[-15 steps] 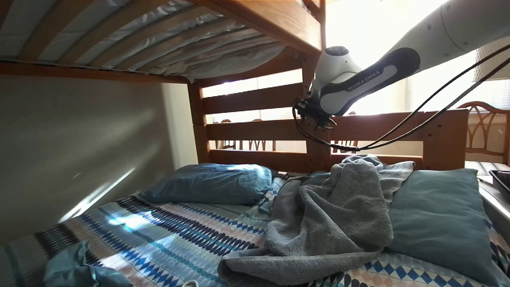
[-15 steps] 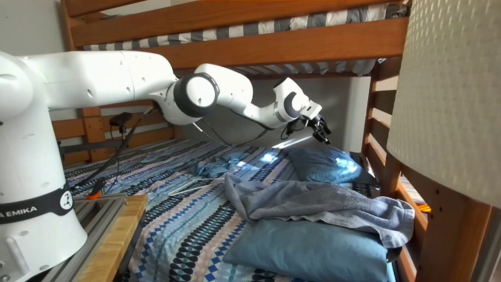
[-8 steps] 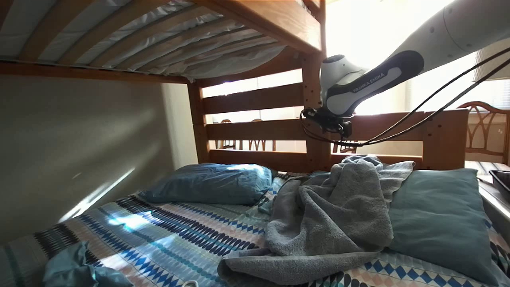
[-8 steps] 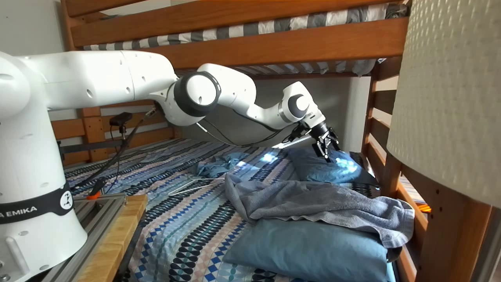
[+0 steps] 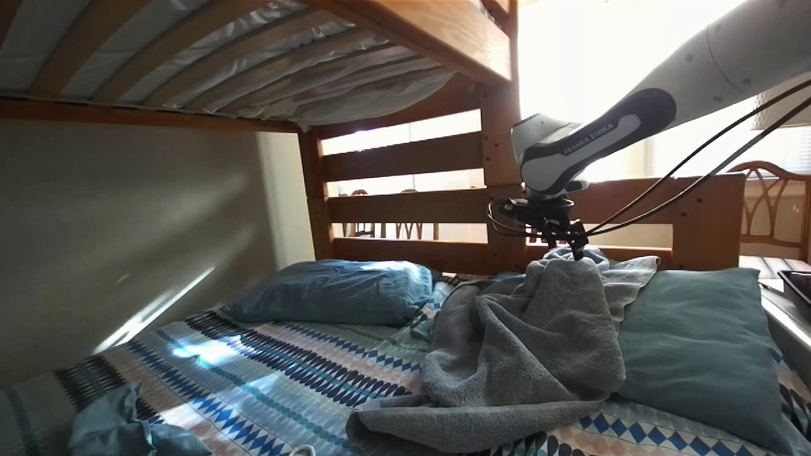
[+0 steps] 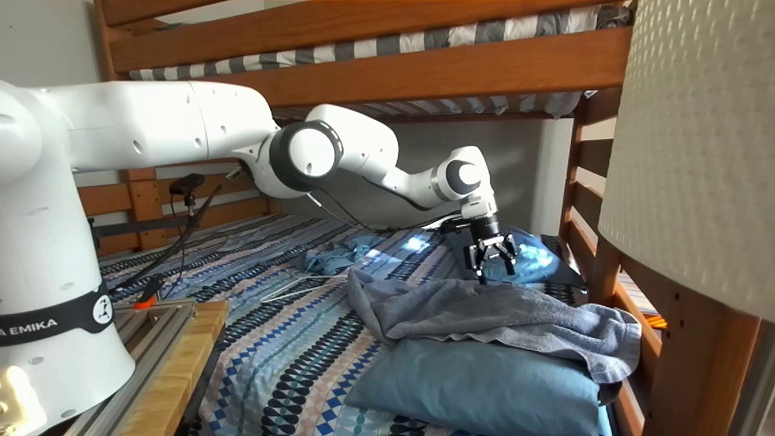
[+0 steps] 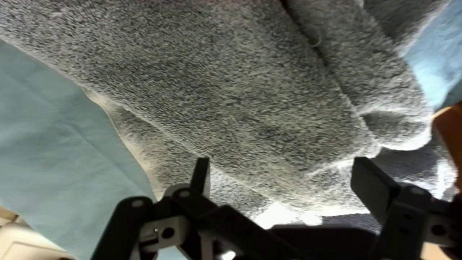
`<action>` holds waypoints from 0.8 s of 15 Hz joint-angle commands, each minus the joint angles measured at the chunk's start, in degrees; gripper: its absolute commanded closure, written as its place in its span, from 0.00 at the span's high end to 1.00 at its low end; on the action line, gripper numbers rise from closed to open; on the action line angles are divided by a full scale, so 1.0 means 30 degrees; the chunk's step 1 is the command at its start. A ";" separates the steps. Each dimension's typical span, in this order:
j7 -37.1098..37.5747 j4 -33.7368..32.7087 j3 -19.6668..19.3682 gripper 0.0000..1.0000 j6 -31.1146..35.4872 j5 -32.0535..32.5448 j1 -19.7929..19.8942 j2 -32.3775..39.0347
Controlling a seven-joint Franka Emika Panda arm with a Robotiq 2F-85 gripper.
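Note:
A grey towel (image 5: 519, 354) lies rumpled on the patterned bed, partly over a teal pillow (image 5: 697, 348); both also appear in the other views. My gripper (image 6: 496, 277) points down above the towel's middle, near the headboard side. In the wrist view the gripper (image 7: 282, 162) is wide open, with towel folds (image 7: 234, 108) behind and below its fingers and nothing held. One fingertip overlaps the towel's top in an exterior view; whether it touches, I cannot tell. A blue pillow (image 5: 342, 291) rests near the wall.
Wooden headboard rails (image 5: 405, 209) stand close behind the gripper. The upper bunk (image 6: 424, 66) hangs over the bed. A crumpled teal cloth (image 6: 336, 257) lies farther along the bed. A lampshade (image 6: 696, 151) fills the right of an exterior view.
The gripper has come down toward the towel, its wrist turning from slanted to nearly straight down. Its fingers have spread wider. Towel and pillows look unmoved.

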State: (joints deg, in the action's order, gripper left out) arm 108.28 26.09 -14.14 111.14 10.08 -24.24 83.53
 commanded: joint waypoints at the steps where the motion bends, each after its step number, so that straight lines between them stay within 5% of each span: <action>1: 0.2316 -0.0804 0.0825 1.00 -0.2234 -0.0296 0.0725 0.0801; 5: 0.2427 0.0288 0.2648 1.00 -0.0068 -0.1212 0.1824 0.0583; 9: -0.1958 0.1029 0.3444 1.00 0.2785 -0.0838 0.2001 0.0604; 11: -0.2533 0.1141 0.3047 1.00 0.2125 -0.0586 0.1724 0.0609; 12: -0.1741 0.0898 0.2558 1.00 -0.0041 -0.0472 0.1511 0.0632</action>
State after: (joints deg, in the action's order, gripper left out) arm 102.92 28.68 -5.11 117.34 8.00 -18.83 85.43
